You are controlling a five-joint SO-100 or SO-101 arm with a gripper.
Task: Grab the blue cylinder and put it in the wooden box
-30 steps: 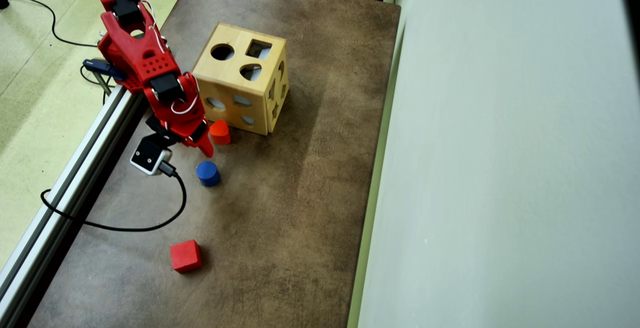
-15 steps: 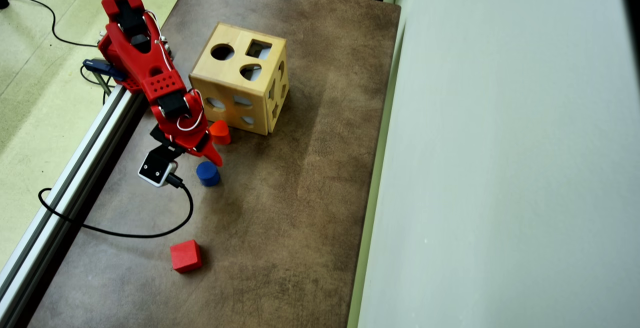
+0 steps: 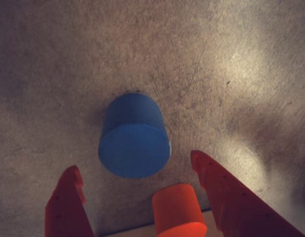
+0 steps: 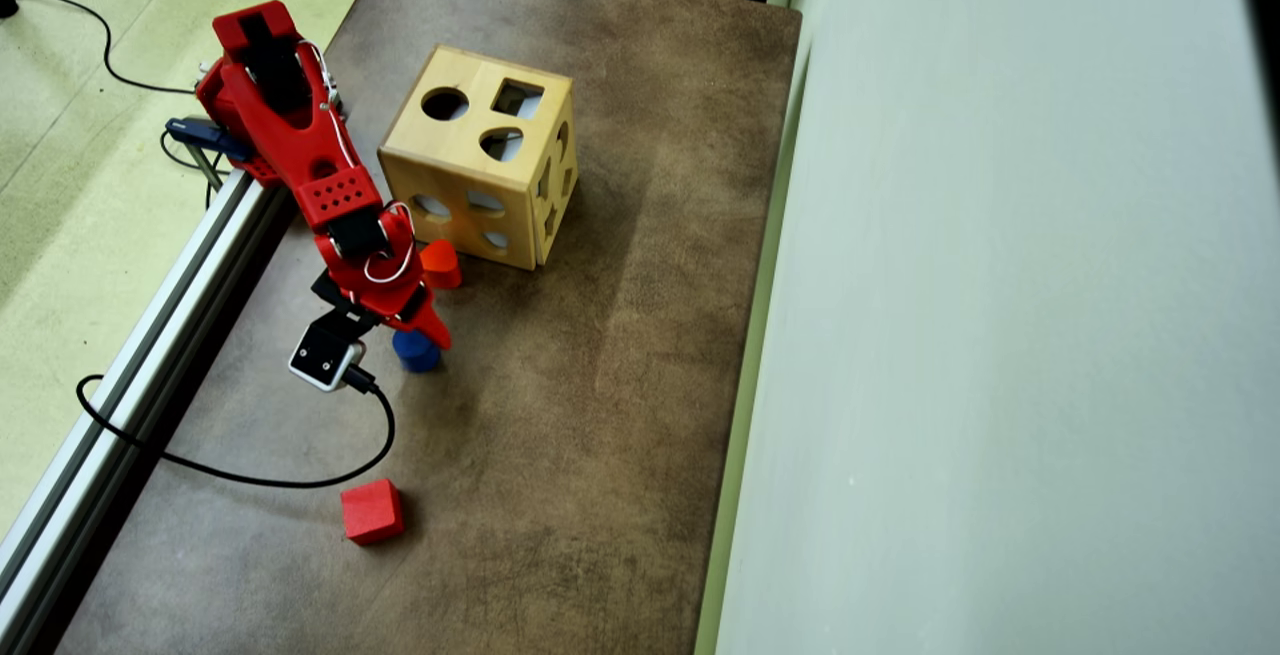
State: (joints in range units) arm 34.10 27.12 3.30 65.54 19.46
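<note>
the gripper (image 3: 137, 180) hangs over the table with its two red fingers (image 3: 67, 205) spread wide apart and nothing between them. in the wrist view the cylinder (image 3: 135, 143) sits just ahead of the tips, roughly centred on the gap; in the overhead view the gripper (image 4: 425, 333) partly covers the cylinder (image 4: 415, 353). this looks like the approach step — lined up, not yet grasped. the next move likely calls for lowering until the fingers flank the round wall, then closing; the curved side may roll or slip if the pinch lands off-centre.

the cylinder is short, solid blue, upright on the brown table (image 4: 600, 385), flat round top facing up. an orange block (image 3: 178, 210) stands just behind it, near the fingers, so there is little room on that side. the box (image 4: 480, 160) stands beyond that, cut-outs on top, well clear of the cylinder. a red cube (image 4: 371, 512) lies apart.
</note>
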